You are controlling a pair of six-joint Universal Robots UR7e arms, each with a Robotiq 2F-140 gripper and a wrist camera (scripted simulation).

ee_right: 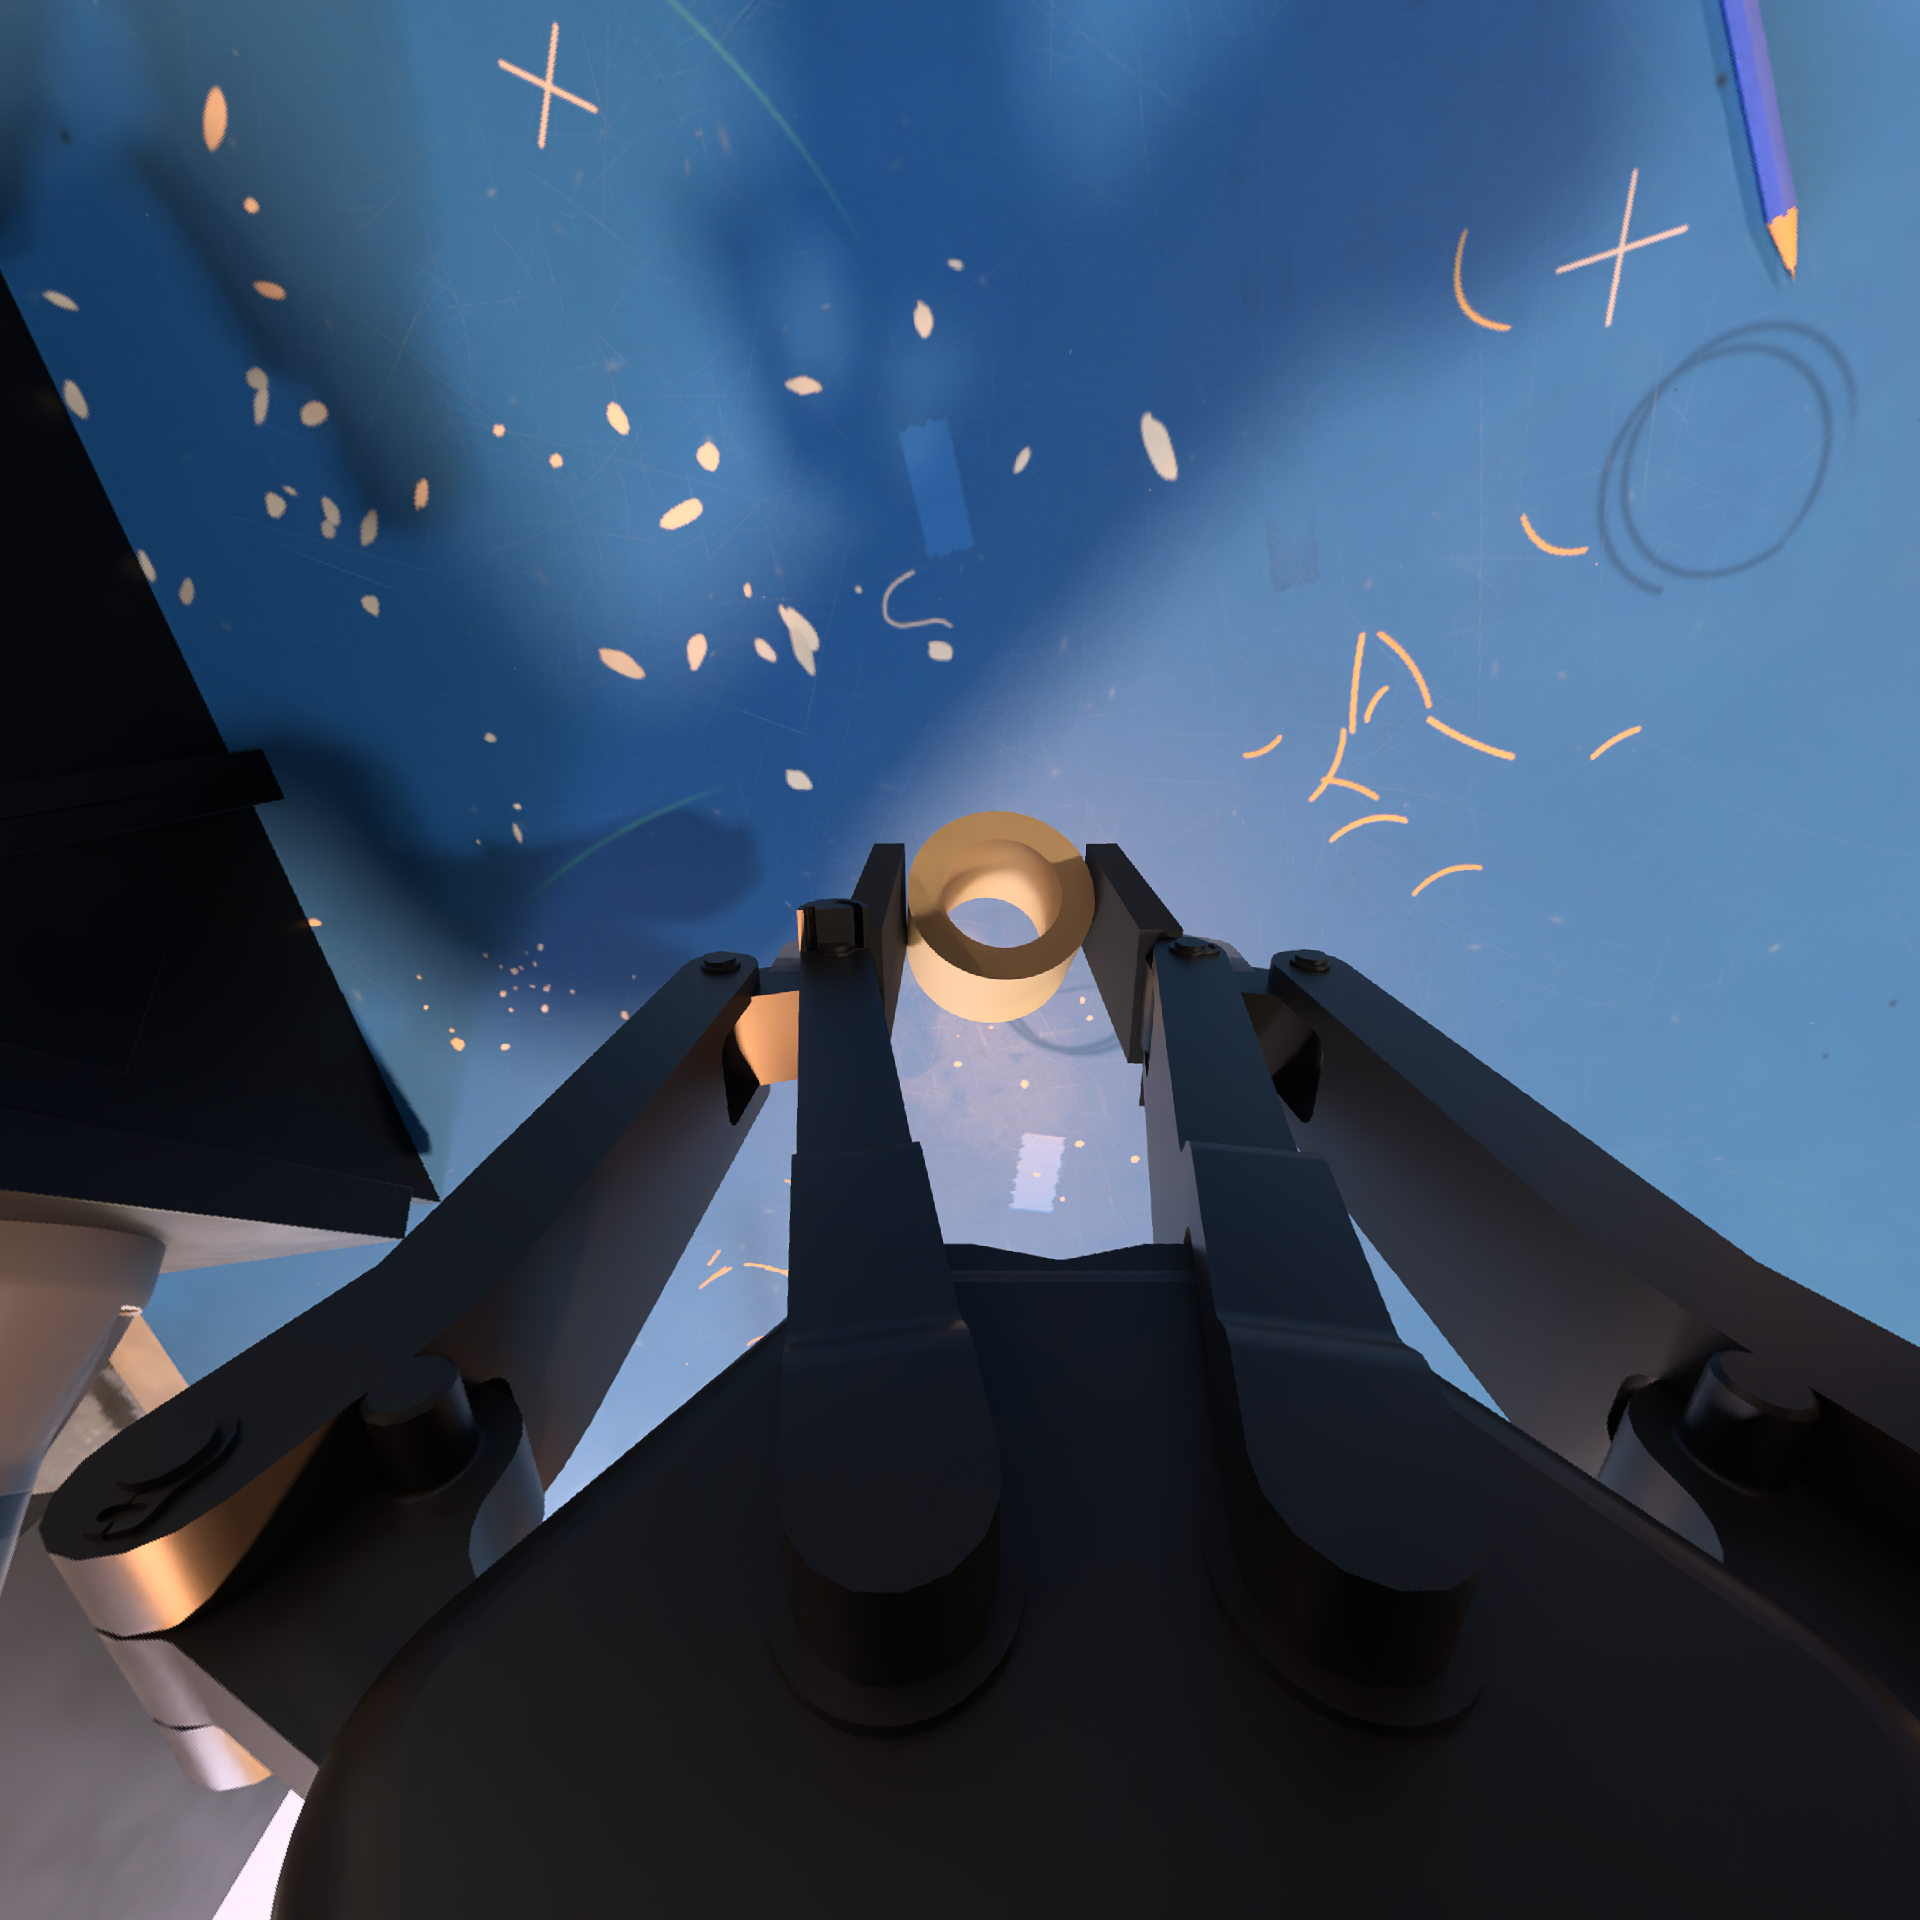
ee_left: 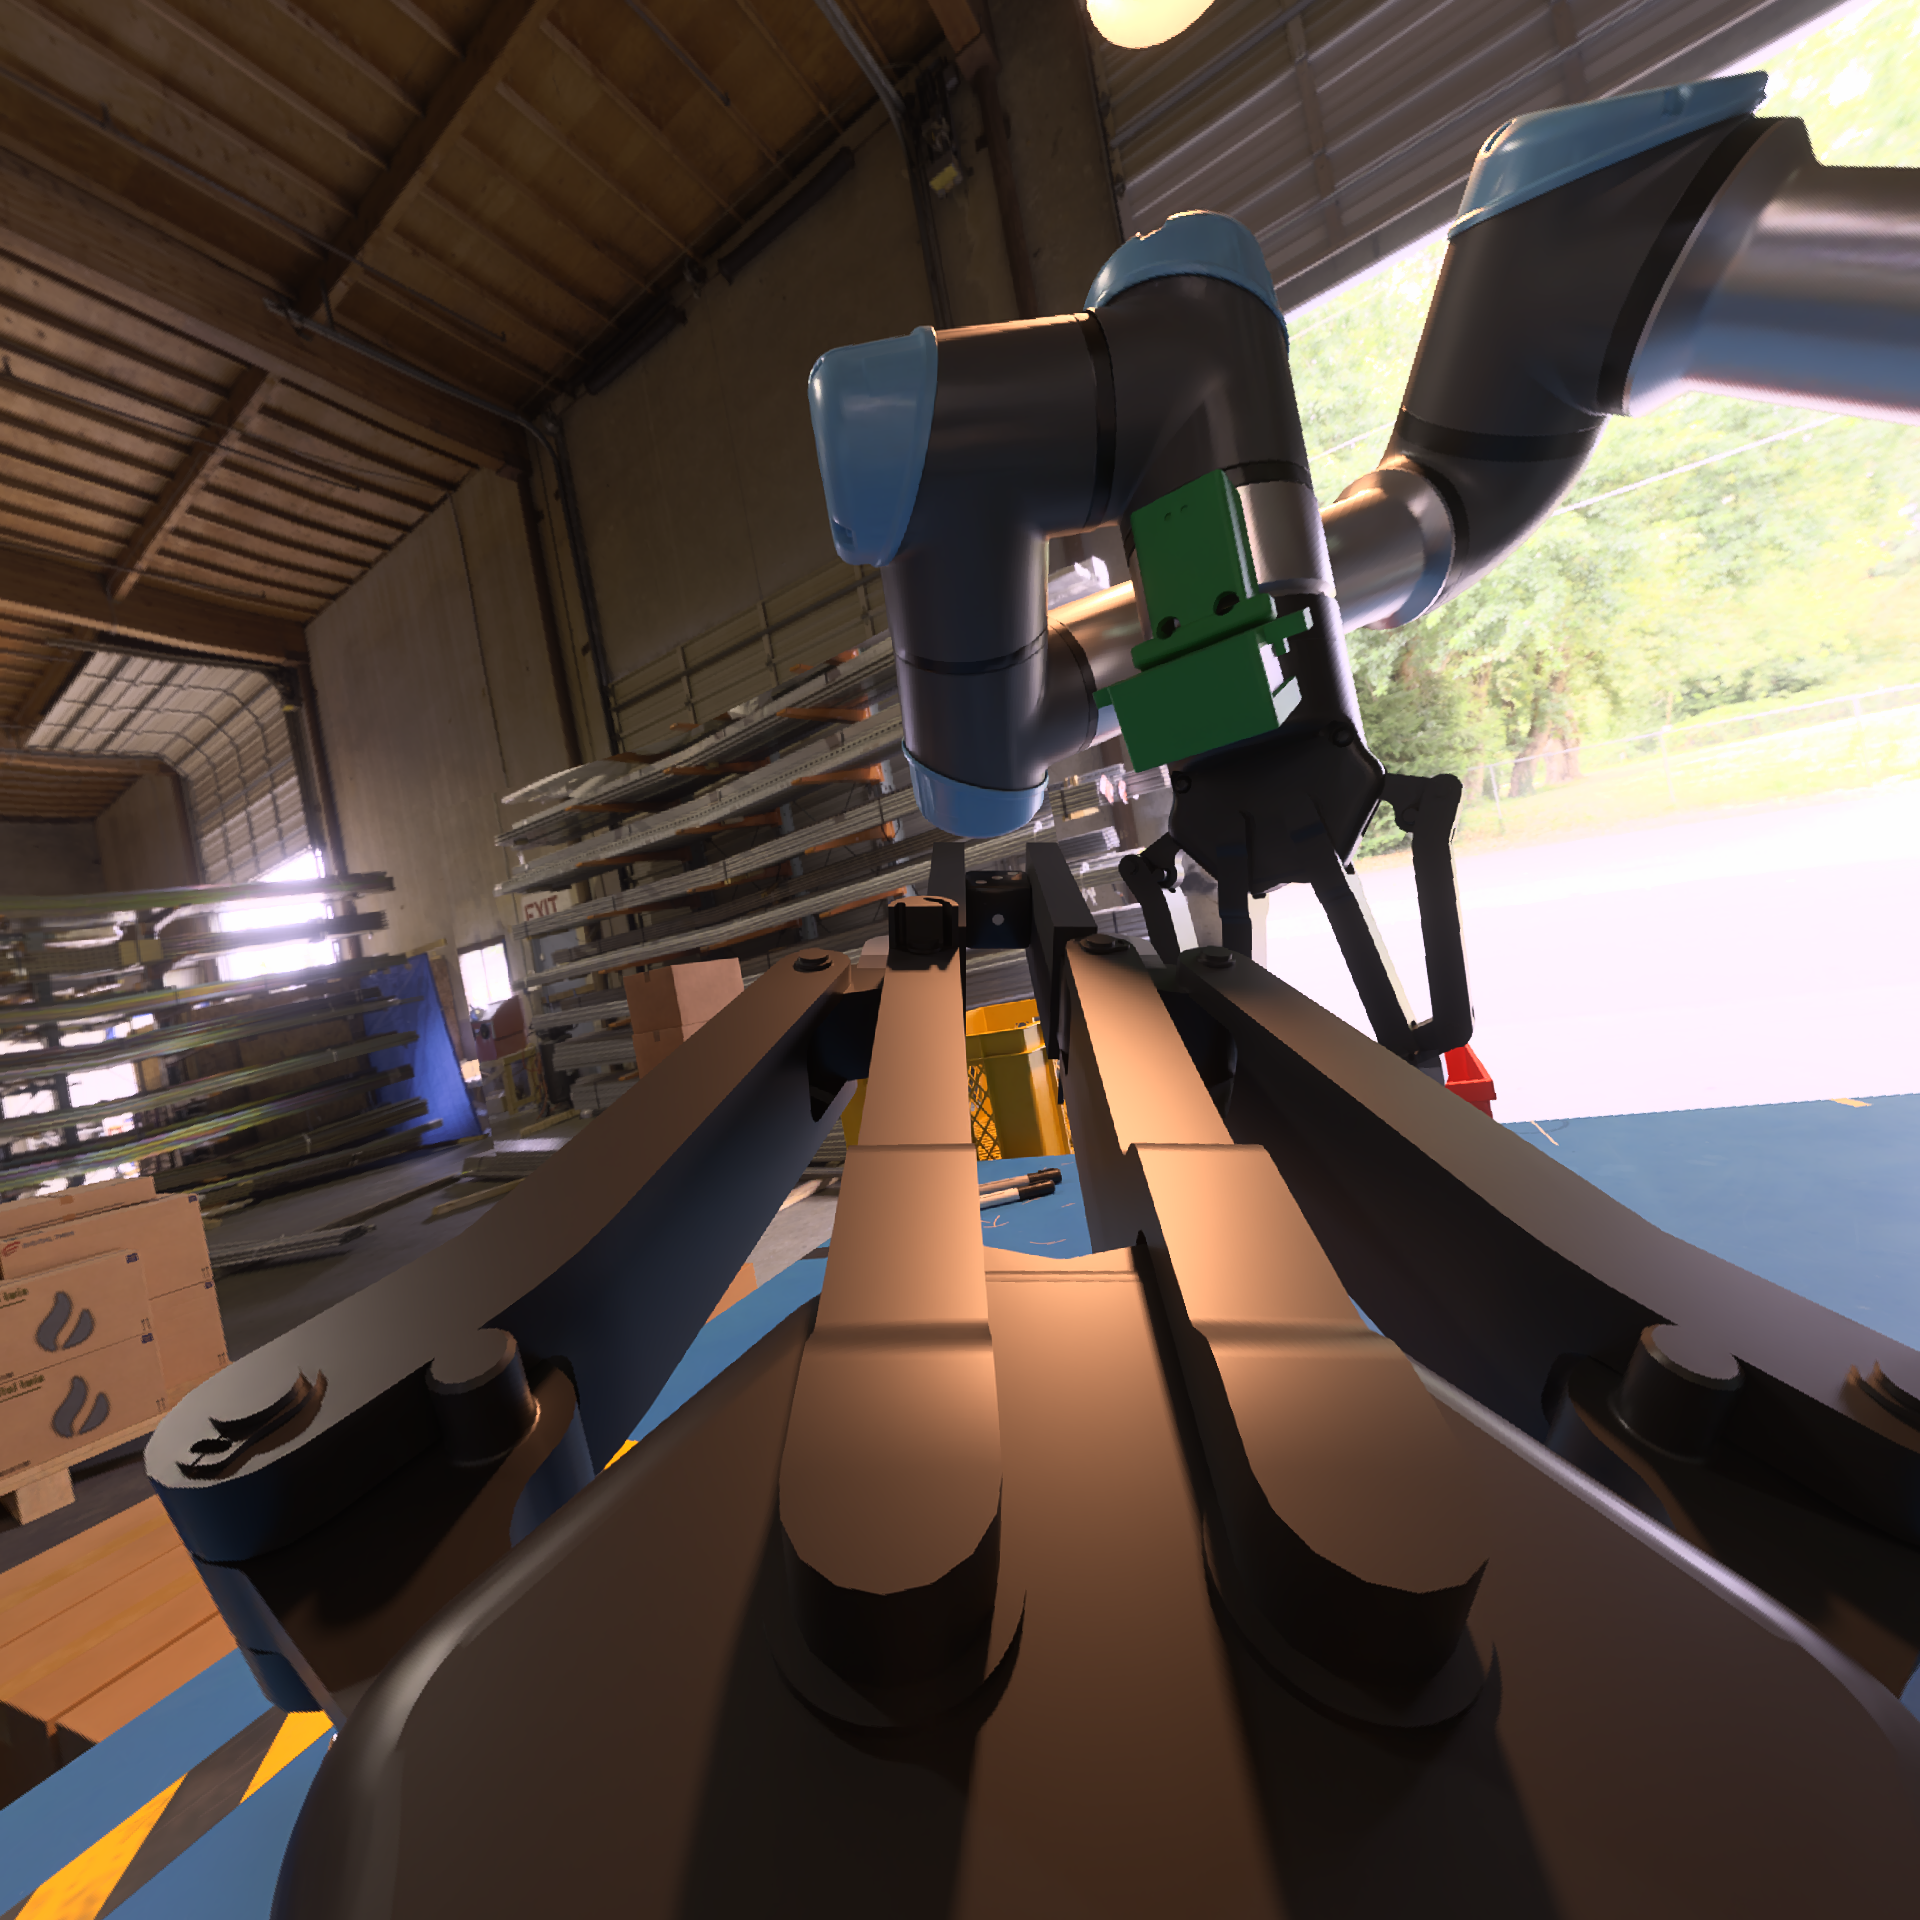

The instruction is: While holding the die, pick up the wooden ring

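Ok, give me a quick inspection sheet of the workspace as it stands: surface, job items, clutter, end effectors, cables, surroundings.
Surface: blue table top, scratched, with chalk crosses, pencil circles and pale flecks.
Job's things: wooden ring sits between the right end effector's fingers, hole facing the camera; dark die is pinched at the left end effector's fingertips.
Clutter: blue pencil at the far right; strip of blue tape; two dark pens beyond the left fingers.
End effectors: left end effector is shut on the die; right end effector is shut on the ring.
Cables: nothing seen.
Surroundings: warehouse with metal racks, cardboard boxes, yellow crate, open door to trees.
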